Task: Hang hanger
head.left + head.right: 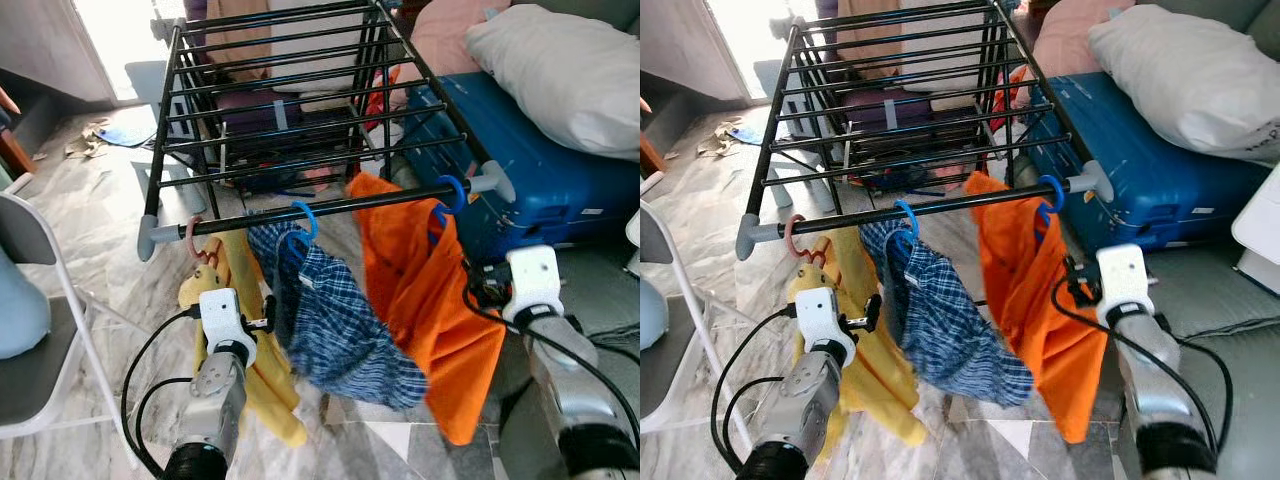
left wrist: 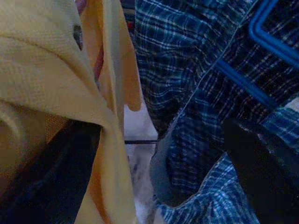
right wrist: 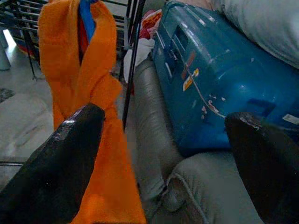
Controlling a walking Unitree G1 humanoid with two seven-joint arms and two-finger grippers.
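Floor: pale marble tiles [image 1: 90, 220], with a blue suitcase [image 1: 520, 150] and a white pillow [image 1: 570, 70] resting on a grey sofa to the robot's right.
Rack: a black drying rack [image 1: 300, 110] stands in front of the robot; its front rail [image 1: 330, 207] carries all three hangers.
Hangers: a pink hanger [image 1: 192, 238] with a yellow garment [image 1: 245, 340] at the left end, a blue hanger [image 1: 303, 222] with a blue plaid shirt [image 1: 340, 330] in the middle, and another blue hanger's hook [image 1: 450, 195] with an orange garment [image 1: 430, 290] near the right end.
Left gripper [image 2: 154, 182]: raised just under the rail, fingers spread apart, one beside the yellow cloth and one beside the plaid, gripping nothing.
Right gripper [image 3: 163, 163]: raised beside the orange garment, fingers wide apart and empty, one finger [image 3: 65, 154] close against the cloth.
Step in hand: by the look of it, the hanging itself is done, since every hook sits over the rail and neither gripper holds anything.
Next move: probably drawing both arms back and down, without snagging cloth or nudging a hook off the rail.
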